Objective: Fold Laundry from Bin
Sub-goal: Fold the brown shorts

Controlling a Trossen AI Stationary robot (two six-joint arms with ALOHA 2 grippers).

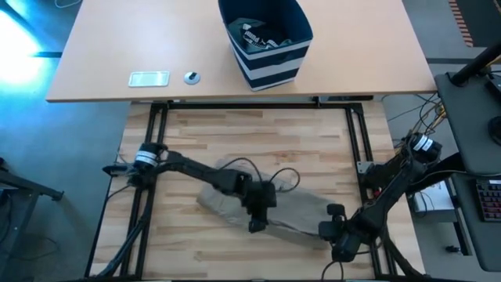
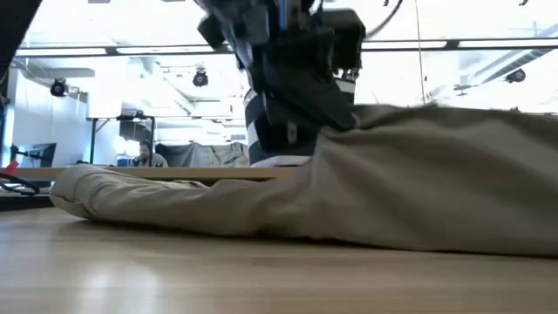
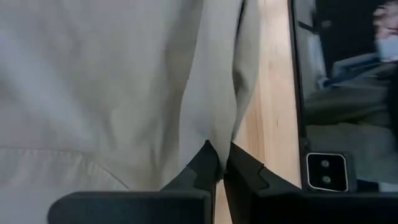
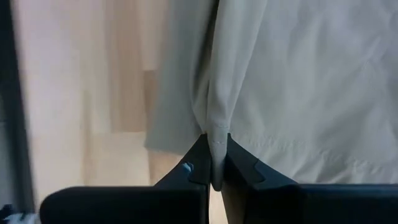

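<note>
A beige garment [image 1: 270, 205] of the laundry lies crumpled across the middle of the wooden table [image 1: 258, 133]. Its left end [image 2: 96, 192] is flat on the wood and its right part [image 2: 453, 174] is raised. My left gripper [image 1: 257, 225] is shut on the garment's near edge at mid-table. My right gripper [image 1: 335, 233] is shut on the garment's right end near the table's front right corner. The navy striped bin [image 1: 270, 59] stands on the far desk with grey pieces [image 1: 262, 39] inside. My left gripper [image 3: 221, 155] pinches a narrow raised fold of the beige cloth [image 3: 214, 134] between its two fingers, slanting down from the far side. The cloth rises to the fingers and the rest lies on the table. My right gripper [image 4: 216, 146] pinches a bunched, stitched edge of the garment [image 4: 217, 127] between its two fingers, coming steeply from above. The cloth spreads away from the fingers, gathered into pleats at the pinch.
A black metal frame [image 1: 356, 133] borders the wooden table. On the far desk lie a small white flat device [image 1: 149, 78] and a small round object [image 1: 192, 77]. Bare wood lies between the garment and the far rail.
</note>
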